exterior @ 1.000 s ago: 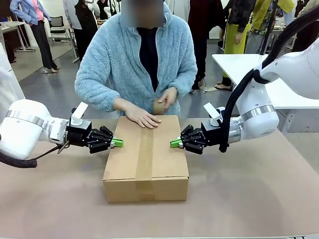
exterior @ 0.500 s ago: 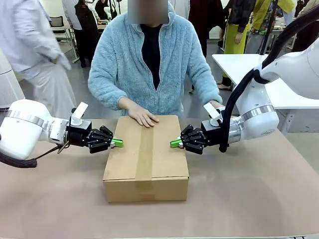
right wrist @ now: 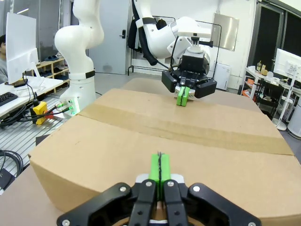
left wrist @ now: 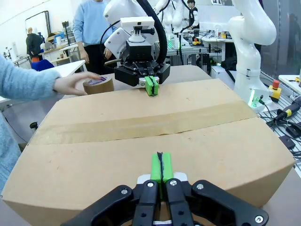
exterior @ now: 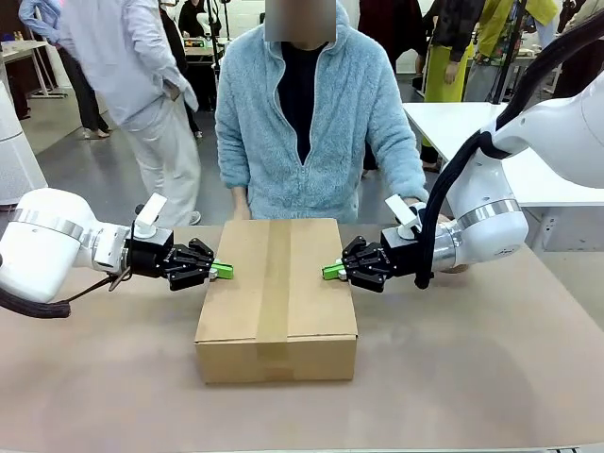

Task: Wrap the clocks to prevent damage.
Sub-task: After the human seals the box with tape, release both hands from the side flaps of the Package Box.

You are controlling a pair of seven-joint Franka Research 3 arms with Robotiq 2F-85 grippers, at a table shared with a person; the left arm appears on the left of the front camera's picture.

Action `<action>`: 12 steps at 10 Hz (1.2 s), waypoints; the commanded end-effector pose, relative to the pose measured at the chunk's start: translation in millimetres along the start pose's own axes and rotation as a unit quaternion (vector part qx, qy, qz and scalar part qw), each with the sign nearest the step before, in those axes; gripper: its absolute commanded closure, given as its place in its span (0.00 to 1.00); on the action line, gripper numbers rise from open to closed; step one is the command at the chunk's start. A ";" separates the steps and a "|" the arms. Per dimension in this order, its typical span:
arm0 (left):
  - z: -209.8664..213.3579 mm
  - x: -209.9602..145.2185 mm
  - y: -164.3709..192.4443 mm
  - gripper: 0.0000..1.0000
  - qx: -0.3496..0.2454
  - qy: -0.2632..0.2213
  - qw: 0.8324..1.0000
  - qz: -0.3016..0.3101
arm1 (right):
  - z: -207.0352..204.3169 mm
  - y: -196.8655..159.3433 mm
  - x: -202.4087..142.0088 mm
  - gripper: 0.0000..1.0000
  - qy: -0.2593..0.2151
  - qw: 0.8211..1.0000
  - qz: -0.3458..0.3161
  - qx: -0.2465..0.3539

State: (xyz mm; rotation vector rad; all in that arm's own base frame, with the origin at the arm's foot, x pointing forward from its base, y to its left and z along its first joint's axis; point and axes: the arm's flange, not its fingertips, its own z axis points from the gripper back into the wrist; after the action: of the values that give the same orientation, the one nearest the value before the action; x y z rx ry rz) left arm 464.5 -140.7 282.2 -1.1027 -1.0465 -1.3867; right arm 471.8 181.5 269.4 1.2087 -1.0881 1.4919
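Note:
A brown cardboard box, sealed with a strip of brown tape along its top, stands in the middle of the table. My left gripper is shut, its green pads at the box's left top edge. My right gripper is shut at the right top edge, facing the left one. The left wrist view looks over my left gripper and the box top to the right gripper. In the right wrist view my right gripper faces the left gripper across the box. The clocks are out of view.
The person stands at the far side with one hand on a brown tape roll on the table behind my right gripper. Another person walks past at the back left. A white table stands at the right rear.
The person lifted the hand off the box top and straightened up; the tape roll went from behind the box to the right. Someone walked in behind. Both grippers stayed put.

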 end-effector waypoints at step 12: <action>-1.7 -1.6 0.0 1.00 0.007 0.000 1.000 0.001 | -0.5 0.4 -1.8 0.99 0.004 1.000 0.000 -0.002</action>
State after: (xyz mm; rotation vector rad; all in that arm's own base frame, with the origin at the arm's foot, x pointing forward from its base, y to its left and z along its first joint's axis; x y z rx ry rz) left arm 464.5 -140.7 282.3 -1.1028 -1.0466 -1.3867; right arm 471.8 181.5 269.4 1.2087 -1.0882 1.4920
